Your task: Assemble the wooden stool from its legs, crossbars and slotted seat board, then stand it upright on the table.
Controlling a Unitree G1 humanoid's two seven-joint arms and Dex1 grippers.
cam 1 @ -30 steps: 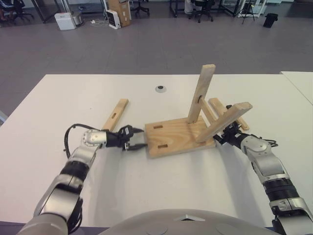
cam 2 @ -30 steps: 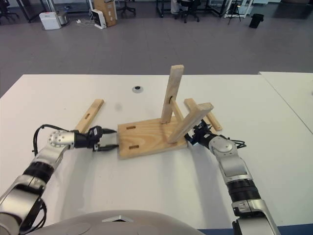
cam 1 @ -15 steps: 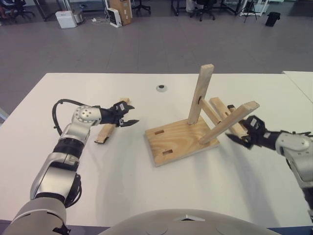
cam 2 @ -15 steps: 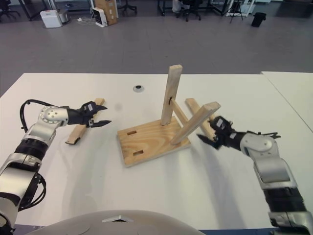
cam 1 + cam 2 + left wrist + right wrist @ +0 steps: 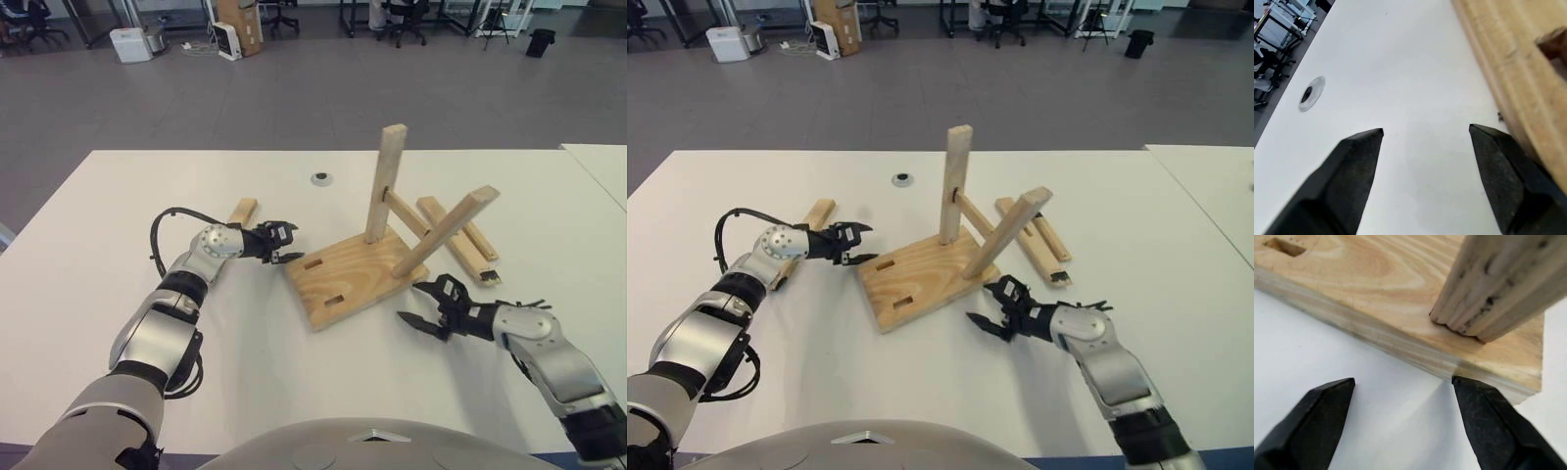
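The slotted seat board [image 5: 343, 284] lies flat mid-table with two empty slots [image 5: 313, 262] on its left half. One leg [image 5: 385, 181] stands upright in it, a second leg [image 5: 446, 232] leans to the right, and a crossbar [image 5: 405, 210] joins them. A loose leg [image 5: 241, 211] lies to the left. My left gripper [image 5: 284, 245] is open at the board's far left corner, its fingers [image 5: 1359, 171] beside the board edge [image 5: 1513, 63]. My right gripper [image 5: 411, 304] is open just in front of the board's right end, facing the leaning leg's foot [image 5: 1503, 284].
Two more wooden pieces [image 5: 460, 233] lie on the table right of the legs. A round grommet [image 5: 320, 177] sits in the table behind the board. Another table's edge [image 5: 598, 166] is at the far right. Bare tabletop spreads in front.
My left gripper moved from the loose leg to the board's far left corner. My right gripper swung from right of the leaning leg to the board's front edge. The board turned slightly.
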